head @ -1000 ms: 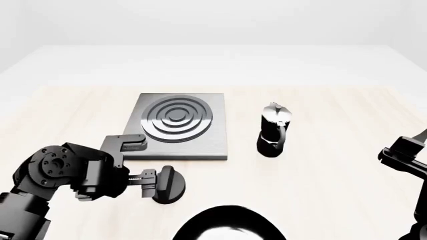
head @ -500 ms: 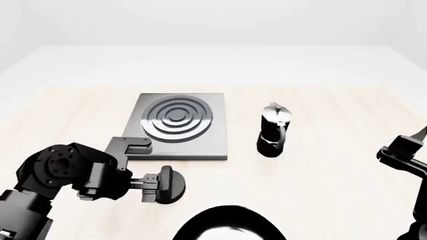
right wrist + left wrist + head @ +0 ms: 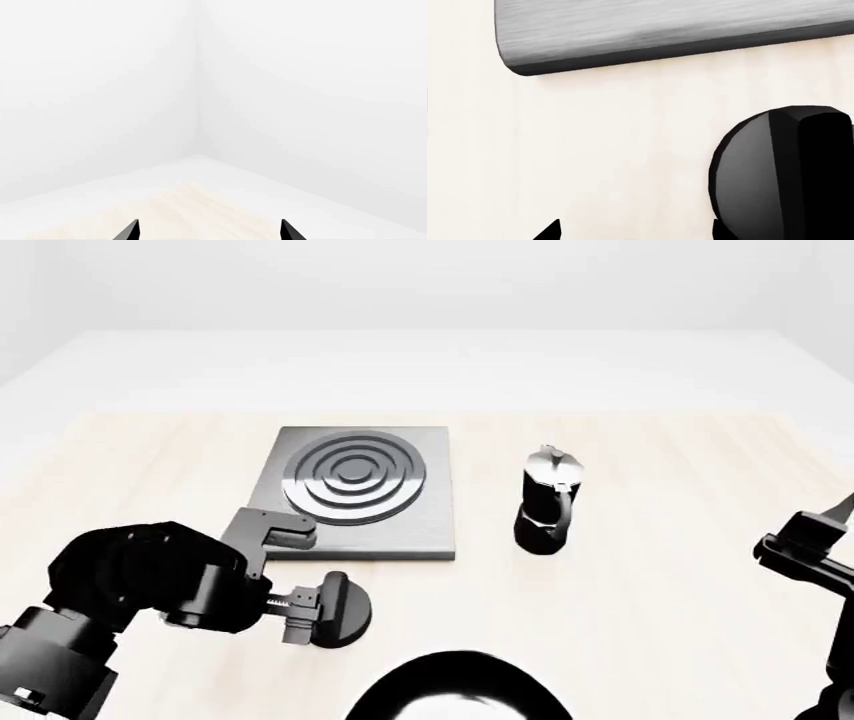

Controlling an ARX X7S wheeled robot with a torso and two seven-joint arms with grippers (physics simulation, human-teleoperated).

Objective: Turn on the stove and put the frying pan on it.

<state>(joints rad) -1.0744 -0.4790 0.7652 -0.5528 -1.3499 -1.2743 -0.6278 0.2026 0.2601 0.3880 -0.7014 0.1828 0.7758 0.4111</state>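
Observation:
The stove (image 3: 360, 495) is a grey square slab with a ringed burner, lying at the table's middle left. Its small black knob (image 3: 344, 608) stands on the table in front of the slab. My left gripper (image 3: 302, 612) sits against the knob's left side. In the left wrist view the left gripper (image 3: 635, 232) is open, and the knob (image 3: 760, 175) lies mostly outside one fingertip (image 3: 720, 231); the slab's edge (image 3: 660, 35) is beyond. The frying pan (image 3: 457, 690) shows only its glossy rim at the head view's lower edge. My right gripper (image 3: 209, 232) is open and empty, facing the room's corner.
A tall black moka pot (image 3: 547, 502) stands right of the stove. My right arm (image 3: 807, 555) hangs at the head view's right edge. The pale wooden table (image 3: 667, 620) stretches between the pot and that arm.
My left arm's wrist has turned and shifted slightly right and towards the knob, with the gripper staying beside it. The right arm, stove, pan and pot have not moved.

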